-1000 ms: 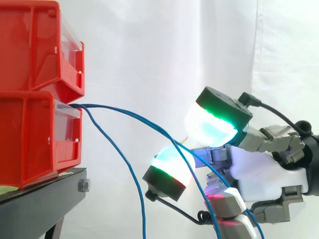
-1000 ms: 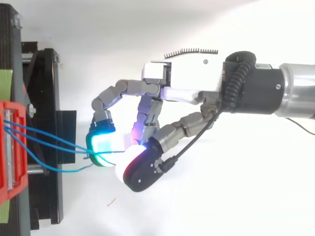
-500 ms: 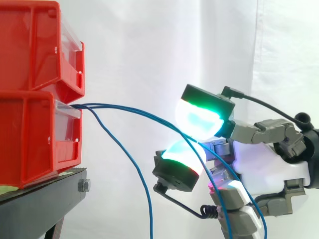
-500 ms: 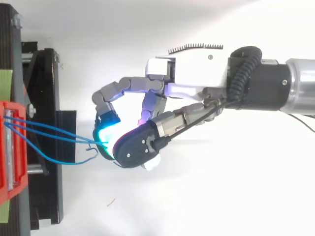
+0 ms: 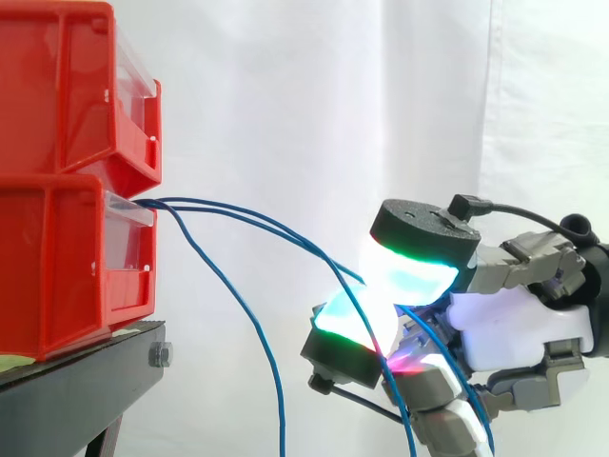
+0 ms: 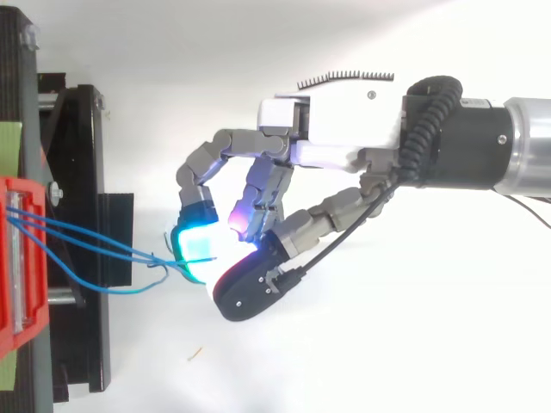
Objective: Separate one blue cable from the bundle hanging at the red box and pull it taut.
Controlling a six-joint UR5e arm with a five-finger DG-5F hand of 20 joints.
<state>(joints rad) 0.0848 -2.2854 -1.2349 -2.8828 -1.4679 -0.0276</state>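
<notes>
Has barely moved, still to the right of the box (image 5: pixel 67 257), hand (image 6: pixel 344 138) pads (image 5: pixel 419 278) clamped on a blue cable (image 5: pixel 285 228) sagging from box to pinch; may drag a second strand (image 6: pixel 86 249) along, both seemingly entering the pinch.

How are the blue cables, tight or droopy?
Droopy. The blue cables curve down from the red box to the hand, whose fingertips pinch them.

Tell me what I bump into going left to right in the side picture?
Red bins → blue cables hanging out of them → the robot's hand, pinching the cables between its glowing pads.
</notes>
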